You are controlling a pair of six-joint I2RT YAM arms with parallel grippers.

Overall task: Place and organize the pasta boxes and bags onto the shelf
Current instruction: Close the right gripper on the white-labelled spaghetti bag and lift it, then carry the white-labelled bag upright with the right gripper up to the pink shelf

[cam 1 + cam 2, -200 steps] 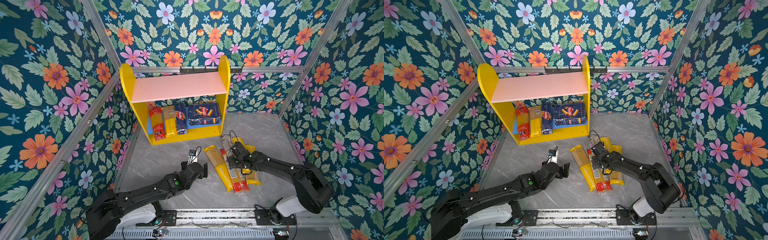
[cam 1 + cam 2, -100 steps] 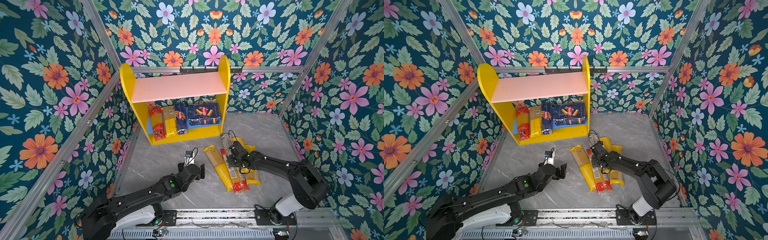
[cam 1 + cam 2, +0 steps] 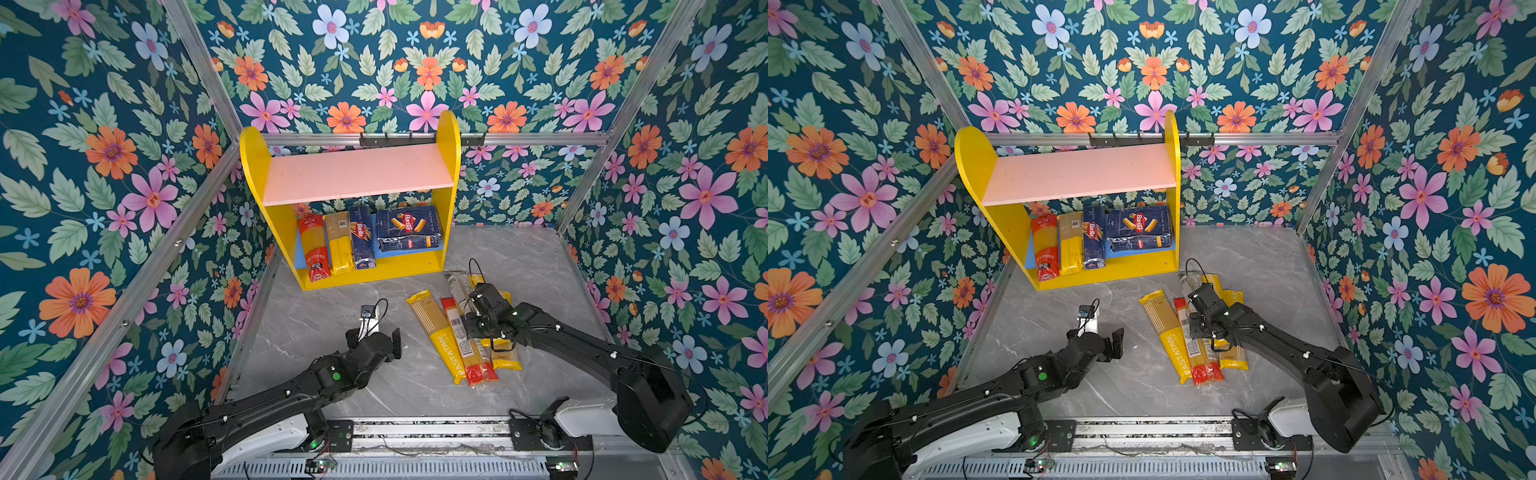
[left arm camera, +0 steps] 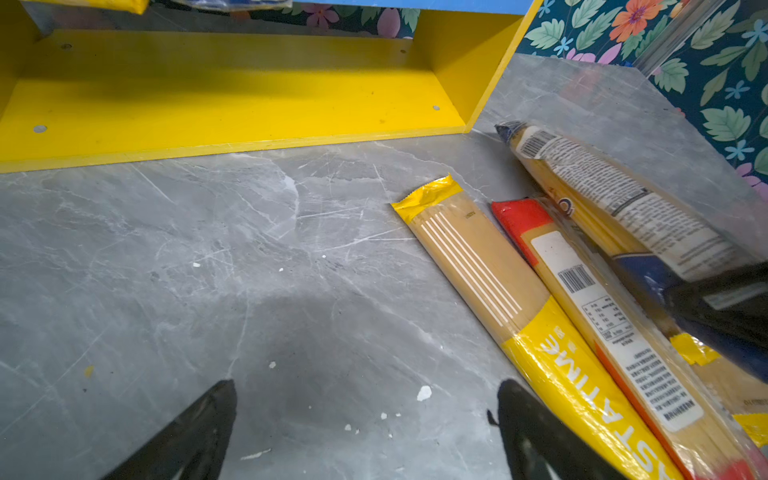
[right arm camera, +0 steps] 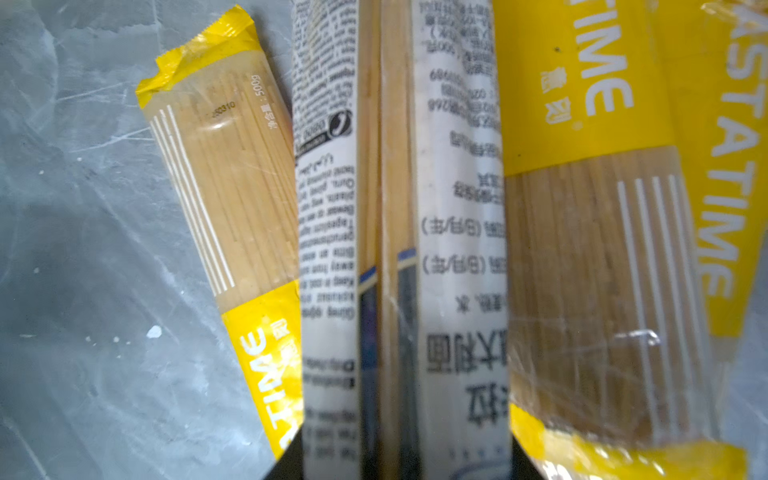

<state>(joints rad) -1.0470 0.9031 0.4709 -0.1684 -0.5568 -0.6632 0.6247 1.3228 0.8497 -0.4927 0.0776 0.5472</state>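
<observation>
Spaghetti packs lie in a little heap on the grey desk, and the right fingers are shut tight on the top one, the clear pack with a blue end. That pack sits right between the fingers with its sides pinched in. It is over the yellow packs under the fingers. I cannot tell if it is off the heap yet. Just beside the right fingers lie a red-and-clear pack and a yellow PASTATIME pack. The left fingers are wide open and hold nothing. They hang over bare desk, with the PASTATIME pack just beside one of them. The shelf stands well beyond both pairs of fingers. Low down in it sit a red pack, a yellow pack, a narrow blue box and a wide blue box. I think the clear pack is light but long, so it would tip if held near one end. The middle looks like the best place to hold it. The sticks inside are stiff and keep it straight, but they snap easily. A hard squeeze or a bump on the shelf side could break them. The plastic looks smooth and slippery, so the pack could slide out of the fingers when it is tilted.
</observation>
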